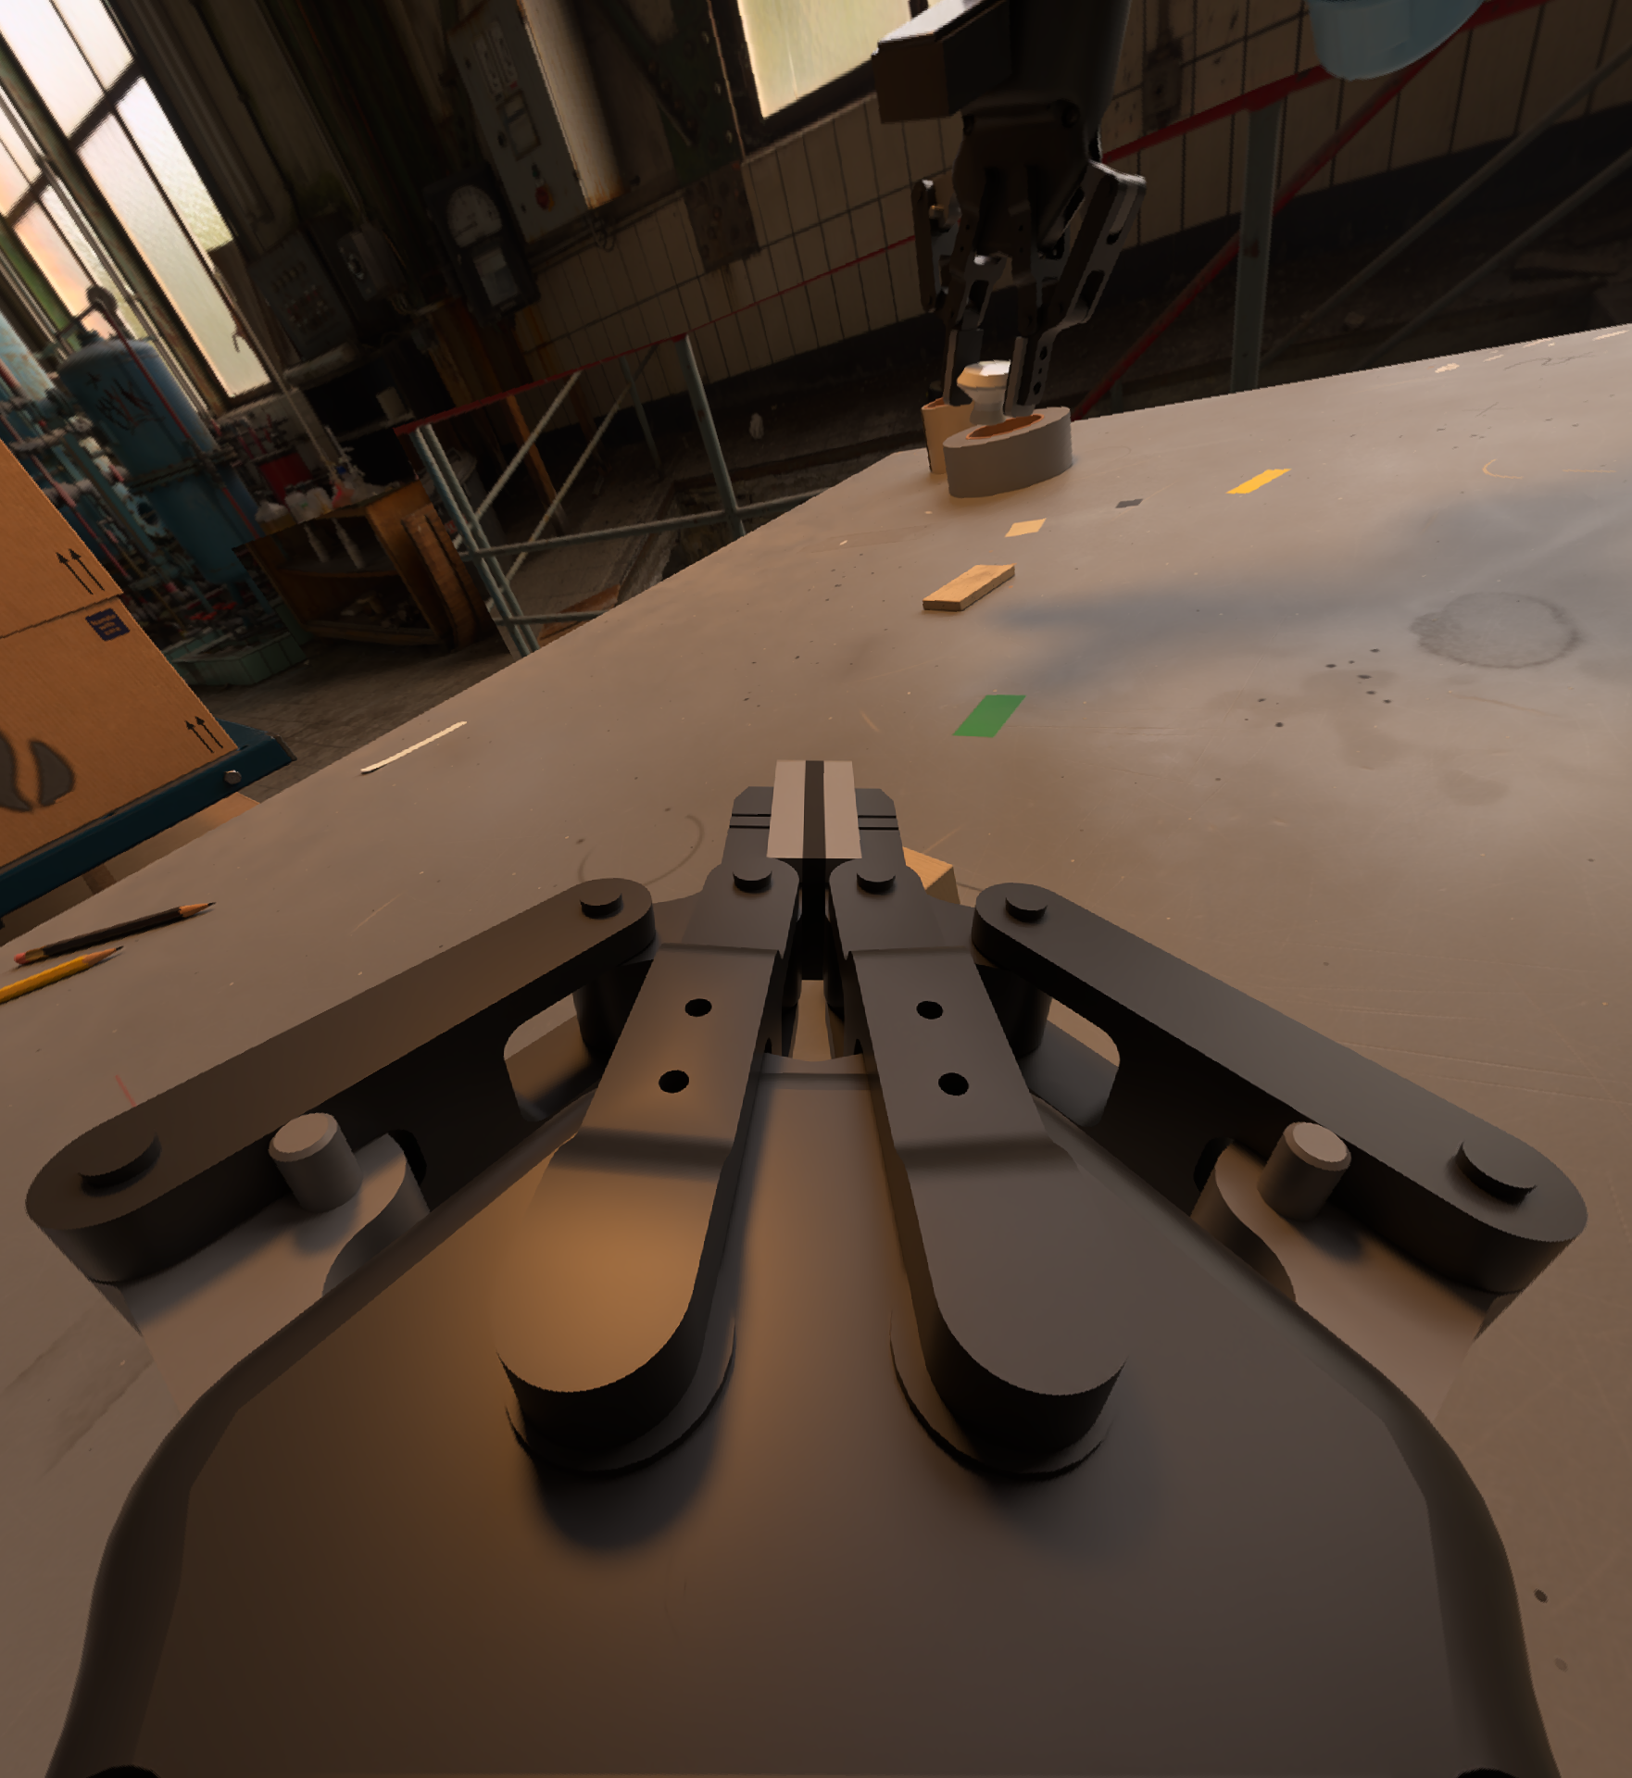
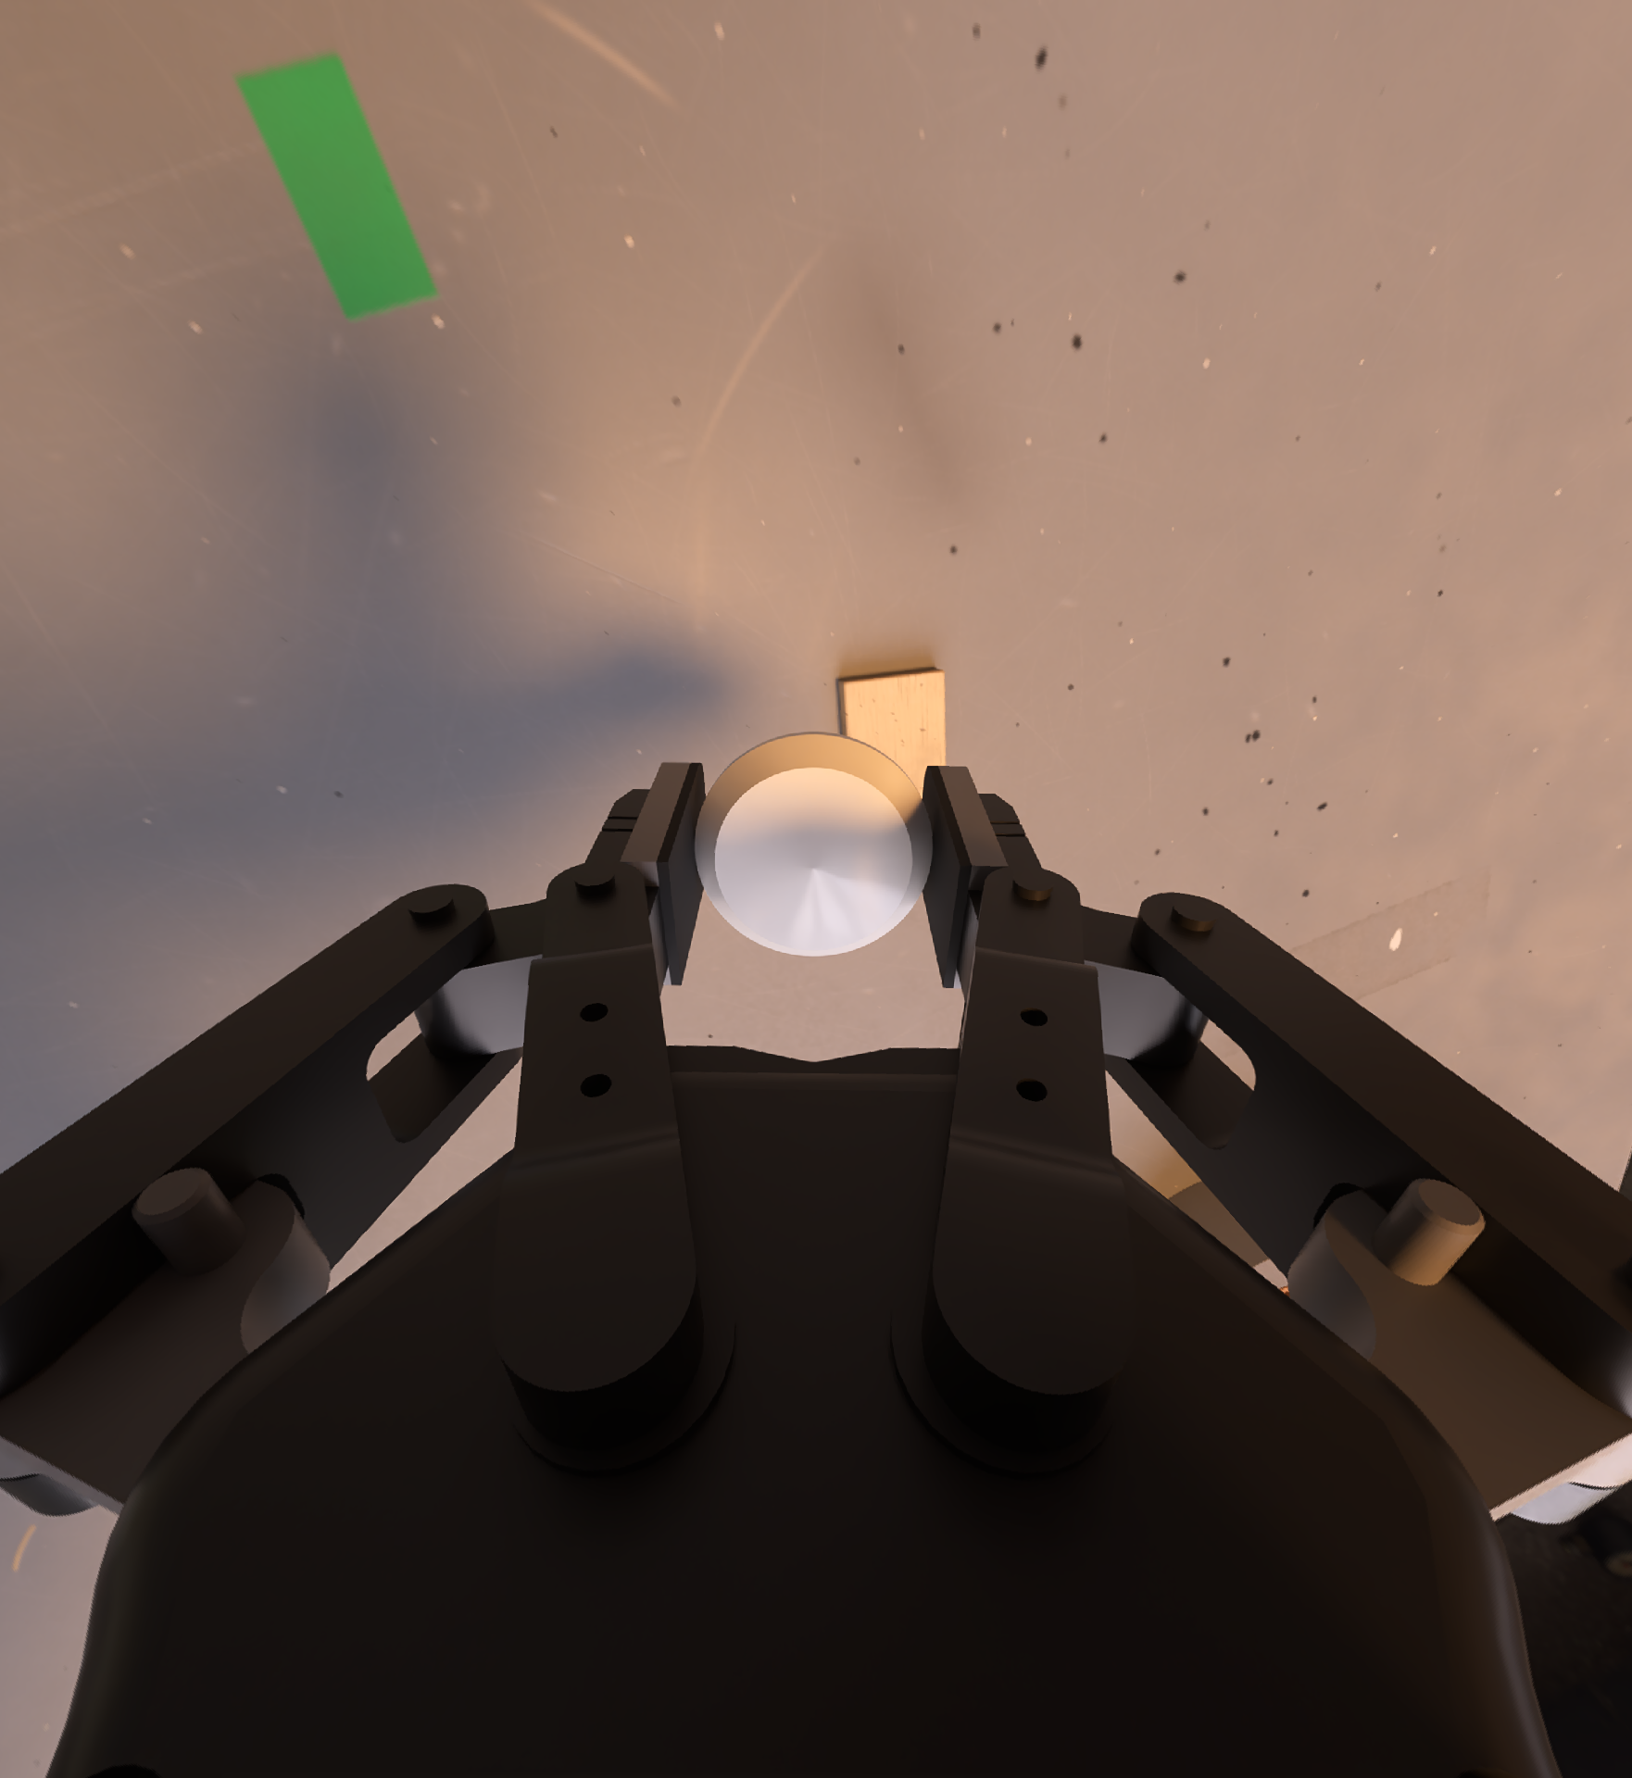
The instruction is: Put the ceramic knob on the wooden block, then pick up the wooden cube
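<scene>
My right gripper (image 2: 812, 866) is shut on the white ceramic knob (image 2: 812, 847) and holds it above the table. It points down. The flat wooden block (image 2: 892, 717) lies on the table just beyond the knob. In the left wrist view the same block (image 1: 968, 587) lies mid-table, and the right gripper (image 1: 985, 394) with the knob (image 1: 981, 380) is at the far edge. My left gripper (image 1: 813, 799) is shut and empty, low over the table. A corner of the wooden cube (image 1: 932, 874) shows just behind its right finger; the rest is hidden.
A grey round holder with a brown top (image 1: 1009, 447) and a beige piece (image 1: 942, 428) stand below the right gripper. Green tape (image 1: 988, 715) and yellow tape (image 1: 1258, 480) mark the table. Two pencils (image 1: 110, 928) lie at the left edge, beside cardboard boxes (image 1: 33, 673).
</scene>
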Controlling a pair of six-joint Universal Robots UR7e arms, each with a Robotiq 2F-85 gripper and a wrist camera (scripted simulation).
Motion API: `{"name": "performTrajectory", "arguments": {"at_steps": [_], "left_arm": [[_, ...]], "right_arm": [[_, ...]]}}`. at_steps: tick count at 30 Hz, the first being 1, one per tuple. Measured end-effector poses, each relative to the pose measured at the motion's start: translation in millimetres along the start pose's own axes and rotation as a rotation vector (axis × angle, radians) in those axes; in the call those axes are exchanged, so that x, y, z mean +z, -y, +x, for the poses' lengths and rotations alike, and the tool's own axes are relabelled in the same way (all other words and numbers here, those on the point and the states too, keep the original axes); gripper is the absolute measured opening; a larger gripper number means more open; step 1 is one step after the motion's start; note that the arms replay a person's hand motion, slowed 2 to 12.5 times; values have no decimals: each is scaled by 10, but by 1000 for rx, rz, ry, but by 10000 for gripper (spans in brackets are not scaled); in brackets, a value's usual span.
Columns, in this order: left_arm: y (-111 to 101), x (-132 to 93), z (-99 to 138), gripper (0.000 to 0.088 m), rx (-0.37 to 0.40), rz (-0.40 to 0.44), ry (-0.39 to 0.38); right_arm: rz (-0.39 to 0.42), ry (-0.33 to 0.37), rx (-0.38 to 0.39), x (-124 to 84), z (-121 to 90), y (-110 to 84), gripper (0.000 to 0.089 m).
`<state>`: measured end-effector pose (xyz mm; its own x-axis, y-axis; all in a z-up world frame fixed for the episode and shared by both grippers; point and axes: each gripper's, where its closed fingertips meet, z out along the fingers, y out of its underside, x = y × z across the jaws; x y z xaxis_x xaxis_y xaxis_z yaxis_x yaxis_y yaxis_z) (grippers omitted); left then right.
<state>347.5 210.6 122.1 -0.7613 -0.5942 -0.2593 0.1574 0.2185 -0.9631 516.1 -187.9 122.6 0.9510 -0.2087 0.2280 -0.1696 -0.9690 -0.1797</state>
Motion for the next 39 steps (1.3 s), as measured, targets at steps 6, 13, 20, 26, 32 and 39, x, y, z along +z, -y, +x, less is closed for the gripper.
{"name": "performTrajectory", "arguments": {"at_steps": [6,13,20,26,32,39], "left_arm": [[-2,3,-1,0,4,-3,2],[-17,13,4,0,13,-12,2],[-27,29,6,0,15,-17,3],[-36,47,6,0,15,-21,3],[-52,68,8,0,13,-25,2],[-64,91,14,0,8,-27,-4]], "right_arm": [[-63,54,-35,215,165,-123,400],[-128,115,-55,475,273,-230,400],[-158,171,-70,687,316,-282,400],[-157,215,-82,830,310,-294,400],[-175,230,-99,951,322,-337,400],[-188,263,-102,1056,308,-383,400]]}}
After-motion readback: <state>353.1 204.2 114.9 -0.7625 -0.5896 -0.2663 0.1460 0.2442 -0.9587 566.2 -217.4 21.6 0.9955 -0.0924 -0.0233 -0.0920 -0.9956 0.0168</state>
